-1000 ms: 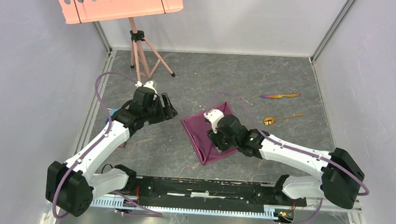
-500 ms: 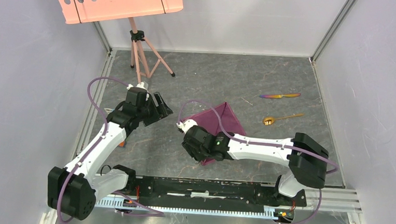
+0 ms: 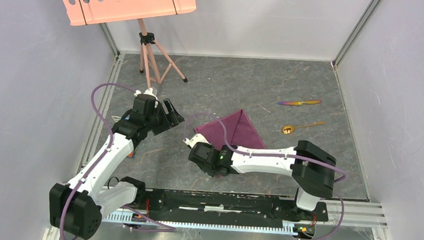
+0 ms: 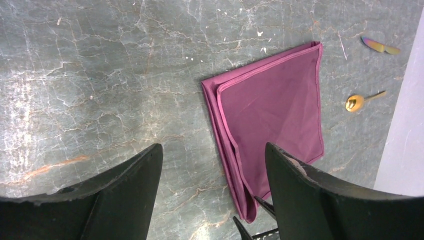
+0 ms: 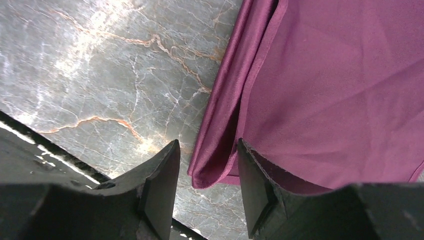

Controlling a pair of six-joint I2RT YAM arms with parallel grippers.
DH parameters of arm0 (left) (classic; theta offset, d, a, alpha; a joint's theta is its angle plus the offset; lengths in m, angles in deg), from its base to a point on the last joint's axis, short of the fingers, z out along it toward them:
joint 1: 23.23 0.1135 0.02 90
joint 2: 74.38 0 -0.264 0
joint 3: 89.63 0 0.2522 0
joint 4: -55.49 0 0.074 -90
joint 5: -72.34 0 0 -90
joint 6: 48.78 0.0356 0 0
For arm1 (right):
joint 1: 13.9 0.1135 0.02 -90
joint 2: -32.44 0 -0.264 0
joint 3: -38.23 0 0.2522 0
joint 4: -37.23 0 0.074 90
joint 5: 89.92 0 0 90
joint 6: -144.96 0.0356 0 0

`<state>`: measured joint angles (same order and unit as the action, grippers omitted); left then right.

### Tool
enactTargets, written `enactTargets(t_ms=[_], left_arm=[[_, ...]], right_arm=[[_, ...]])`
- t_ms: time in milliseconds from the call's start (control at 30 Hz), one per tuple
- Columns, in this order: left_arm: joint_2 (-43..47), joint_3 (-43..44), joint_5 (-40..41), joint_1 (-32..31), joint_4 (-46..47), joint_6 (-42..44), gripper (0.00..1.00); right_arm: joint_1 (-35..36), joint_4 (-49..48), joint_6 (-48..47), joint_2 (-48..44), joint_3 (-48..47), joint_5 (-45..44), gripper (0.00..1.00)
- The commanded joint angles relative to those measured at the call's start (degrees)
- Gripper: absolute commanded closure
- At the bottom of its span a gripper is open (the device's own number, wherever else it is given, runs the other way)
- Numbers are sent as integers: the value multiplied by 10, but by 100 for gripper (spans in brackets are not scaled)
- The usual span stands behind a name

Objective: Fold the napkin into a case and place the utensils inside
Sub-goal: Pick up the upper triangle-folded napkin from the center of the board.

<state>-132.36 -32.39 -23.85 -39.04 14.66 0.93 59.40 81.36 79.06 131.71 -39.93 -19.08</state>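
Napkin [image 3: 245, 130] is folded to more than 2 layers, no case yet; its corner is straddled by open right gripper [image 5: 207, 185], left gripper [image 4: 212, 185] open & empty, spoon [image 3: 304, 126] & knife [image 3: 300, 102] left well beyond both.

Left arm [image 3: 104, 158] and right arm [image 3: 263, 156] — white links, black joints — each with 1 purple cable.
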Motion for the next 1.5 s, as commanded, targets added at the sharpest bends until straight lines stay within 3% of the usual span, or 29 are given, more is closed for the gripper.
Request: enactTargets(t_ms=[0, 567, 800, 1000, 1233, 1367, 1467], left_arm=[[15, 5, -2, 4, 1, 8, 18], [15, 5, -4, 5, -4, 17, 18], [-5, 1, -23, 5, -6, 11, 18], [-56, -26, -91, -2, 38, -91, 20], [-158, -84, -85, -87, 184, -283, 22], [-200, -101, -33, -135, 231, -363, 21], [-215, -127, 4, -161, 268, -414, 27]], right_arm=[[13, 10, -4, 13, -22, -44, 50], [29, -20, 2, 43, 15, -78, 55], [37, -51, 5, 39, 56, -117, 76], [46, -123, -12, -10, 107, -130, 100], [46, -223, -27, -97, 187, -117, 100], [45, -243, -26, -118, 205, -117, 100], [45, -253, -26, -130, 216, -119, 100]])
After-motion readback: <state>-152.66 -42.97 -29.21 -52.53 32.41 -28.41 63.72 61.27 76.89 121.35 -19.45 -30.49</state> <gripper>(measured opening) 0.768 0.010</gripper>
